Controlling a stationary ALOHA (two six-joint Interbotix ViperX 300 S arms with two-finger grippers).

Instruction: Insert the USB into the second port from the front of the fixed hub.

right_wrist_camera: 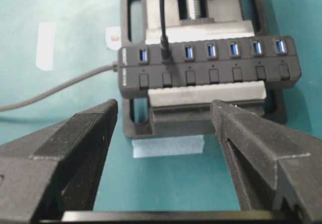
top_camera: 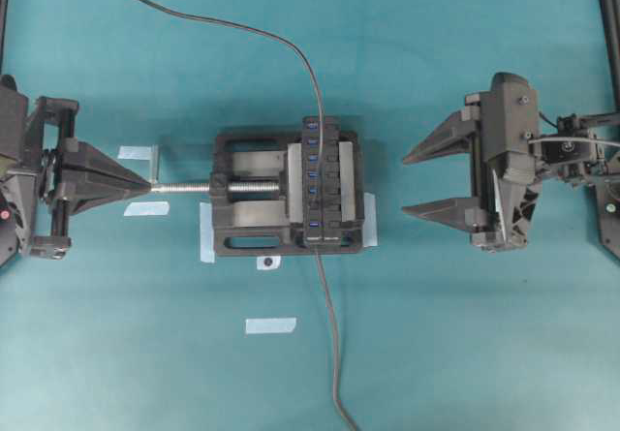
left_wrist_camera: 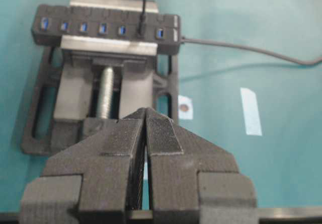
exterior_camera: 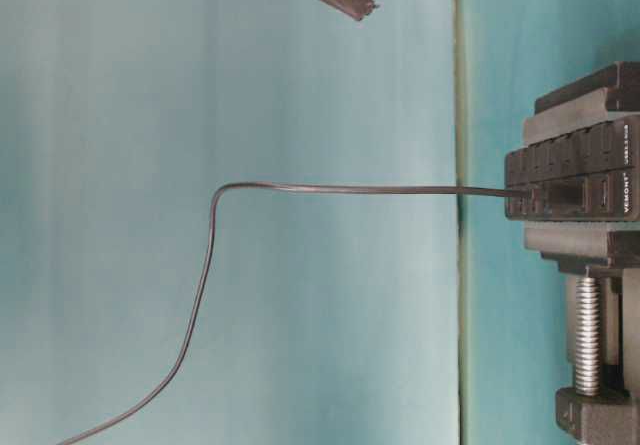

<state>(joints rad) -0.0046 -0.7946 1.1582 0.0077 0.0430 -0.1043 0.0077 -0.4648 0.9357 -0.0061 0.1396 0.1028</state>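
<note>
- Left gripper [top_camera: 145, 185], left of the fixed hub [top_camera: 322, 183]: fingers together, empty.
- USB [right_wrist_camera: 165, 49] already sits in the hub's second port.
- Right gripper [top_camera: 418, 184], right of the hub: fingers apart; retreat clear of the cable [top_camera: 329, 334].

text: "VEMONT" | on: top face of the fixed hub [exterior_camera: 574, 196] | smaller print beside: unreadable

A robotics lab test bench: a plain teal surface [top_camera: 465, 354] carries a black vise [top_camera: 247, 208] fixed near its middle, with strips of pale blue tape [top_camera: 270, 325] marking positions around it. Two black robot arms reach in from the left and right edges, facing the vise.
</note>
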